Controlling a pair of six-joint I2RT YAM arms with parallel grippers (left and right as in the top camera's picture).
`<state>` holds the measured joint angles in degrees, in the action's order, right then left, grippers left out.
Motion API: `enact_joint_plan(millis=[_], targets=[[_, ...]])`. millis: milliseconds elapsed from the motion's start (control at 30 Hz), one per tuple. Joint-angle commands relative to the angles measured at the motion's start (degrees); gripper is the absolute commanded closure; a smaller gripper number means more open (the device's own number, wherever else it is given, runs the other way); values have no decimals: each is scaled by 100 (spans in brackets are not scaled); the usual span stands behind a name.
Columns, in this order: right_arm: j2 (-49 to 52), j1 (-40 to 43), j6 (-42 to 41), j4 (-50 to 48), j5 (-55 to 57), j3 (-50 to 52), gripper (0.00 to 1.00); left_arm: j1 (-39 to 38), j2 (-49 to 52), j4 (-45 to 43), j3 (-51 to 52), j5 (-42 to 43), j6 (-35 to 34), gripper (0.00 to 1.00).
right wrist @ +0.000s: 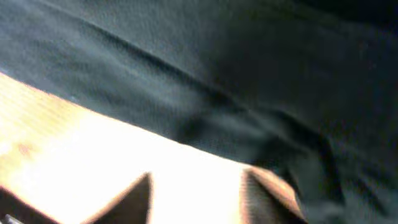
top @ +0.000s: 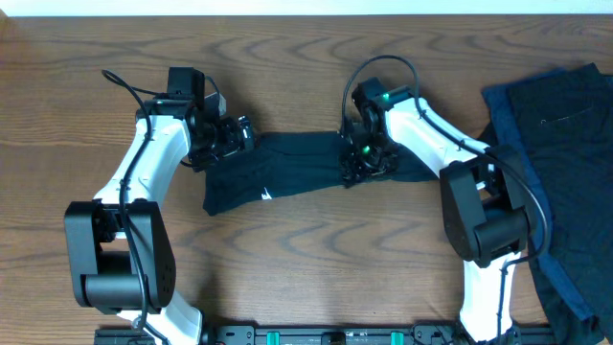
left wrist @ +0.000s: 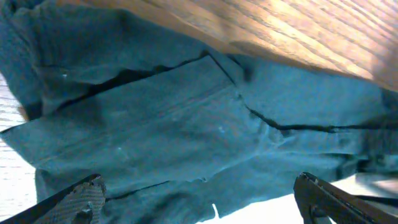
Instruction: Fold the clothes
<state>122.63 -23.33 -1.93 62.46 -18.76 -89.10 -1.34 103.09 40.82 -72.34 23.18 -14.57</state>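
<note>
Table (top: 306, 57): brown wood grain, with both arms reaching in toward the middle.
T-shirt (top: 297, 168): dark navy, stretched out as a long band across the middle of the table under the two grippers, flat and creased (the folds show best from the left wrist).
White label (top: 266, 195): a small mark near the shirt's front edge, toward its left half.
Left gripper (top: 237, 137): at the shirt's left end, over the cloth. Its fingers (left wrist: 81, 199) are spread wide, with the navy fabric lying beneath them and nothing pinched.
Right gripper (top: 366, 165): near the shirt's middle, low over the cloth's edge. Its fingers (right wrist: 134, 199) are part way apart, with bare wood in the gap and the shirt's edge just beside one tip (the view is blurred). No cloth can be seen gripped between them.
Other clothes (top: 575, 125): a dark heap at the table's right edge, close beside the shirt.
Brighter blue piece (top: 500, 120): along the heap's left side, under the darker cloth.
</note>
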Motion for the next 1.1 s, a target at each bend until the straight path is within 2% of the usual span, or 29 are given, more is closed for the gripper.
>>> enact_joint_plan(millis=[0, 67, 200, 600, 900, 1067], targets=[[20, 98, 31, 317, -146, -758, 83, -13, 17, -57, 59, 168, 52, 2], [20, 120, 31, 468, -291, -1141, 85, -13, 22, -129, 59, 160, 52, 2], [20, 83, 2, 227, -402, -1484, 99, -13, 39, -195, 66, 7, 52, 1], [546, -190, -245, -898, -404, -1235, 99, -13, 76, -533, 321, -72, 52, 3], [1040, -223, -275, -887, -426, -1235, 99, -13, 76, -538, 352, -74, 52, 3], [1021, -223, -273, -662, -1003, -1237, 99, -13, 76, -535, 352, -74, 52, 3]])
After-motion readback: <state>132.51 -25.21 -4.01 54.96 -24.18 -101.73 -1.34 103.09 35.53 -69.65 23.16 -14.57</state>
